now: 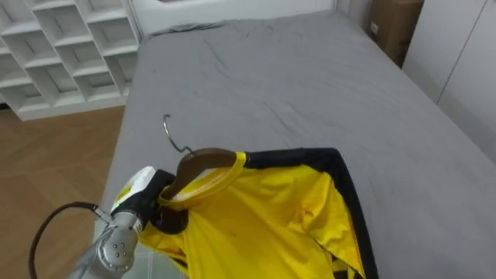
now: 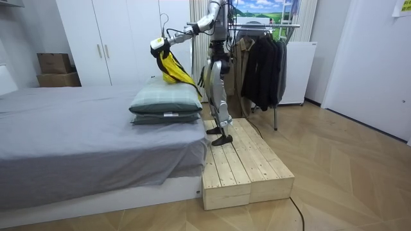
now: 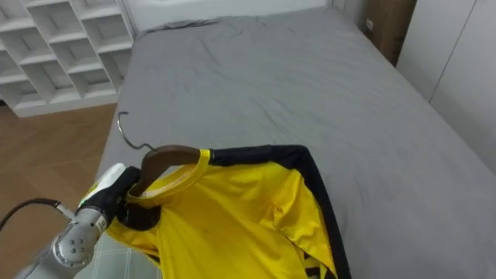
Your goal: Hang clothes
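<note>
A yellow shirt (image 1: pixel 263 217) with dark trim hangs on a brown wooden hanger (image 1: pixel 203 159) whose metal hook (image 1: pixel 172 136) points away from me. My left hand (image 1: pixel 159 203) comes in from the lower left and is shut on the hanger's left end, under the collar. In the room view I stand on a wooden platform (image 2: pixel 244 167) beside the bed. My left hand (image 2: pixel 157 43) holds the shirt (image 2: pixel 170 67) out at chest height above the pillows (image 2: pixel 167 102). Behind me stands a clothes rack (image 2: pixel 263 25) with dark garments (image 2: pixel 263 64) on it.
The grey bed (image 1: pixel 310 85) spreads out below the shirt. A white cube shelf (image 1: pixel 70 46) stands past its far left corner and a cardboard box (image 1: pixel 391 27) at the far right. White wardrobes (image 2: pixel 122 38) line the wall.
</note>
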{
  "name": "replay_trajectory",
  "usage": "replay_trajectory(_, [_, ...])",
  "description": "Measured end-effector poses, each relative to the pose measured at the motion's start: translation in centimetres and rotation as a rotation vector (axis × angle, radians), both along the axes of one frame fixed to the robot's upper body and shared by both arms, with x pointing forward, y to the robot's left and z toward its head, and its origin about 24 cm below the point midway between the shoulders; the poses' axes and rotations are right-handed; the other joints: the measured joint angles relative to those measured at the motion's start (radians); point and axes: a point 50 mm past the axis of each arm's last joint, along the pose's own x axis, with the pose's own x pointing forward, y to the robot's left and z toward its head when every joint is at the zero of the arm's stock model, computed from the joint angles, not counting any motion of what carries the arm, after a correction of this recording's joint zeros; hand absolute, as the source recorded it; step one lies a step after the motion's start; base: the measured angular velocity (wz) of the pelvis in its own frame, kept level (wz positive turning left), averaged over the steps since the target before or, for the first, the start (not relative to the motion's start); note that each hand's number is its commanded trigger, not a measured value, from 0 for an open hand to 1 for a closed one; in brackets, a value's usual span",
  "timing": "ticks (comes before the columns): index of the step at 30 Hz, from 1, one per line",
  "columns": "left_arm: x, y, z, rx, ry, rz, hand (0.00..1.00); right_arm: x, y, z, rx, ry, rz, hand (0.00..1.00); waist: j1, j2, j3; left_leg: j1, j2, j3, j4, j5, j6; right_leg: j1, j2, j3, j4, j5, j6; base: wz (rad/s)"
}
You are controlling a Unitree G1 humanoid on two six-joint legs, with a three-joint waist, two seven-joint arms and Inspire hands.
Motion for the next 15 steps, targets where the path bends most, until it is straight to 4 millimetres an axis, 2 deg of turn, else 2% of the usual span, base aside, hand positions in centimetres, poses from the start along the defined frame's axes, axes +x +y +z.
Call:
replay_trajectory(4, [-0.6, 0.1, 0.2, 0.002, -0.002, -0.017, 1.00, -1.2, -0.5, -0.1, -0.002, 0.017, -0.055, 0.00, 0.001, -0.003, -0.0005, 0.025, -0.001, 0.000, -0.015, 0.000, 0.000, 0.028, 0.000, -0.012, -0.014, 0.000, 0.001, 0.03])
replay_trajectory(9, [-0.9, -0.2, 0.4, -0.009, 0.004, -0.038, 1.00, -2.3, -0.9, -0.1, -0.022, 0.053, -0.058, 0.00, 0.005, -0.007, -0.0006, 0.054, -0.002, -0.003, -0.035, 0.000, -0.001, 0.045, 0.000, -0.007, -0.015, -0.001, 0.003, -0.02])
replay_trajectory(14, [-0.9, -0.4, 0.8, -0.022, 0.012, -0.062, 1.00, -3.2, -1.6, 0.0, -0.077, 0.095, -0.035, 0.00, 0.001, -0.027, 0.0008, 0.070, -0.010, -0.001, -0.034, 0.000, -0.001, 0.057, 0.002, 0.015, -0.016, -0.005, 0.007, -0.04])
replay_trajectory(15, [-1.0, -0.4, 0.7, -0.028, 0.015, -0.060, 1.00, -3.4, -1.7, 0.0, -0.088, 0.105, -0.026, 0.00, 0.001, -0.031, -0.0013, 0.071, -0.011, -0.001, -0.034, 0.000, -0.001, 0.058, 0.002, 0.017, -0.017, -0.007, 0.008, 0.00])
